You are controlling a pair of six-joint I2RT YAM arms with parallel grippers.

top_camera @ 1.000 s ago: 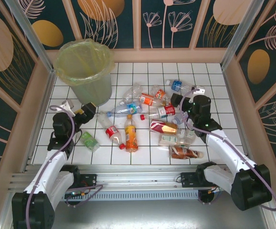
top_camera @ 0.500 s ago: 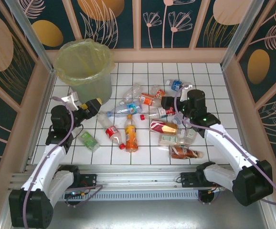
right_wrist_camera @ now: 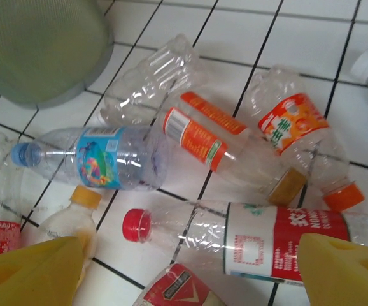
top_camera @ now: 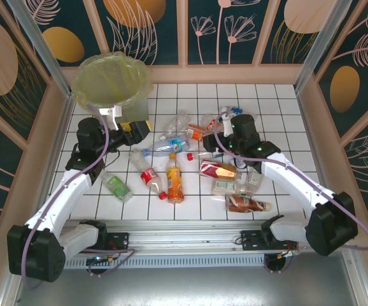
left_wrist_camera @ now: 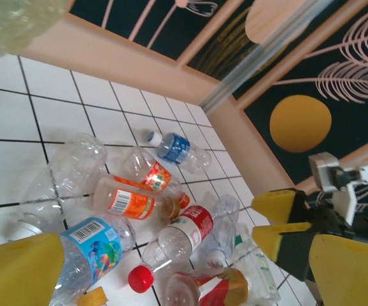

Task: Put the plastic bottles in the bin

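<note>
Several plastic bottles lie in a loose pile (top_camera: 197, 153) on the white tiled floor. The bin (top_camera: 112, 89), pale grey-green with a yellow-green bag, stands at the far left. My right gripper (right_wrist_camera: 190, 255) hangs open low over the pile. A red-capped bottle with a red and white label (right_wrist_camera: 260, 245) lies below its yellow fingers (right_wrist_camera: 31, 271). My left gripper (left_wrist_camera: 185, 248) is open and holds nothing. In the top view the left gripper (top_camera: 136, 129) hovers just right of the bin's foot. The right gripper (top_camera: 214, 138) sits over the pile's far side.
A blue-label bottle (right_wrist_camera: 101, 156), an orange-label one (right_wrist_camera: 200, 134) and a clear one (right_wrist_camera: 149, 76) lie beyond the right fingers, near the bin's wall (right_wrist_camera: 37, 44). A green bottle (top_camera: 117, 187) lies apart at the left. Patterned walls enclose the floor.
The left arm has swung up and forward towards the bin's foot. The right arm has moved left over the pile, and its fingers have drawn a little closer together.
</note>
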